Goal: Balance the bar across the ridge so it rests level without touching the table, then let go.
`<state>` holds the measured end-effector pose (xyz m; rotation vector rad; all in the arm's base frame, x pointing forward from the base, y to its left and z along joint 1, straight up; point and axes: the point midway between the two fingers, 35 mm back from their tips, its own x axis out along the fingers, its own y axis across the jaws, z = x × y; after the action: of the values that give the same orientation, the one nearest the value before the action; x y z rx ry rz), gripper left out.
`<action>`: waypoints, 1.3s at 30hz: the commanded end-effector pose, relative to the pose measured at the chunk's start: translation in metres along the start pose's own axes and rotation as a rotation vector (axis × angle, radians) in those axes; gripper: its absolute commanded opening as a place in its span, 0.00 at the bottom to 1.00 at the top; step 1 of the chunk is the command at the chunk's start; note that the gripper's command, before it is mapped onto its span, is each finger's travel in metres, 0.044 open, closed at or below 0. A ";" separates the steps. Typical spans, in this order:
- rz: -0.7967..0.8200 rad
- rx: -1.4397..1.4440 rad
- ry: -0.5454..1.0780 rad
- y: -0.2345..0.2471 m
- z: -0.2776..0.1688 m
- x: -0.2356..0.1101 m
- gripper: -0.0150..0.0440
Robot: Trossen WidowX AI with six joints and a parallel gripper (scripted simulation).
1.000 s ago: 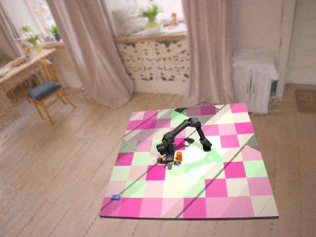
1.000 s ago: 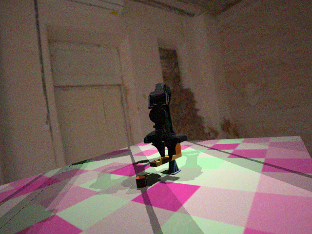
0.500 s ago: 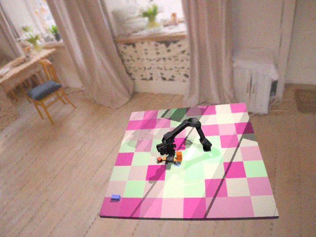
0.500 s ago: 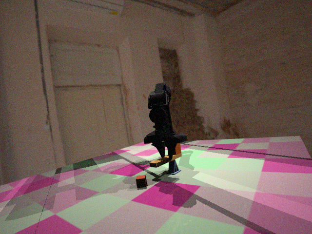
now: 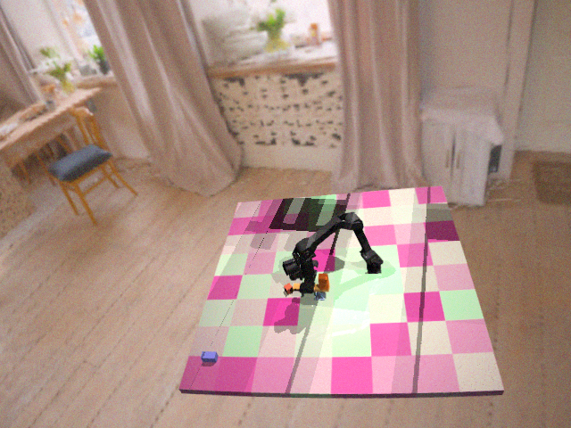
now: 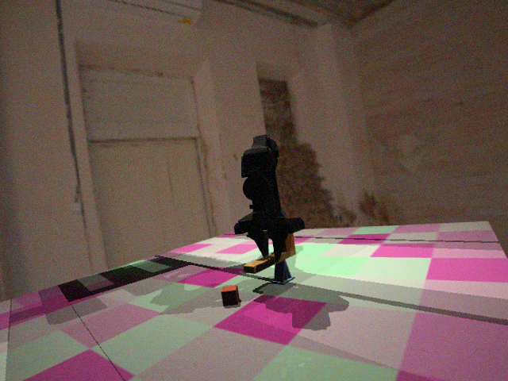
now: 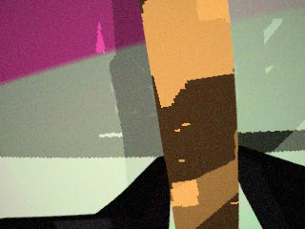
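Observation:
The yellow-orange bar (image 5: 296, 286) (image 6: 255, 265) (image 7: 191, 43) carries a taller orange block (image 5: 323, 282) (image 6: 290, 243) at one end. My gripper (image 5: 307, 288) (image 6: 271, 255) (image 7: 199, 159) is shut on the bar between its plain end and the block. The bar is off the table and looks about level. The small dark blue ridge (image 5: 320, 296) (image 6: 282, 273) stands on the table under the bar, near the block end. The bar seems at or just over the ridge's top; whether they touch is hidden. The wrist view does not show the ridge clearly.
A small red cube (image 5: 288, 288) (image 6: 230, 295) lies on the table near the bar's plain end, lower than the bar. A blue block (image 5: 209, 357) lies near the table's front left corner. The checkered table (image 5: 350, 375) has dark shadows across it.

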<state>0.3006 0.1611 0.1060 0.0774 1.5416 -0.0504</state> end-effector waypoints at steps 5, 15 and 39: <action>-0.002 0.002 0.003 0.000 0.000 0.000 0.25; 0.000 0.000 0.000 0.000 0.000 -0.001 0.25; 0.000 0.000 0.000 0.000 0.000 -0.001 0.30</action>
<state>0.3009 0.1612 0.1066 0.0773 1.5419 -0.0507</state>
